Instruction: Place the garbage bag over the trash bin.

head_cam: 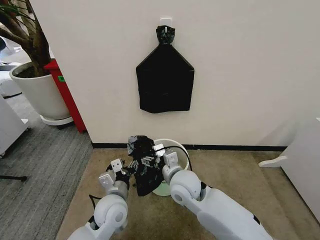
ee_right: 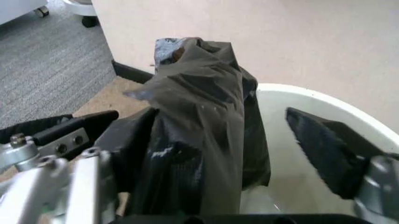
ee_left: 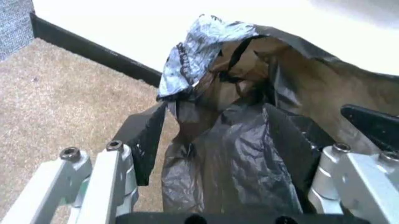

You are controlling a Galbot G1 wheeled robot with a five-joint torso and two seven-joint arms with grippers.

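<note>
against the wall, on the tan carpet, the trash bin stands upright with its rolled rim bare; no plastic lies over it. the garbage bag hangs bunched between the two arms, just in front of the bin and to its left, lifted above the floor, its lower folds drooping past the near side of the bin.

the left gripper sits at the bag's left edge. seen from the left wrist, its fingers stand wide with the crumpled plastic billowing in the gap, the bag's mouth partly gaping; i cannot tell whether either pad really pinches the film.

the right gripper is at the bag's right side, over the bin's near rim. from the right wrist, its fingers are spread wide too, one pad hanging free above the bin's white inside, the bag draped against the other side.

by my reading the task is early-to-middle: the bag is brought to the bin but not yet spread, and its mouth remains to be stretched around the rim.

above, a flat black bundle hangs on the wall.
</note>
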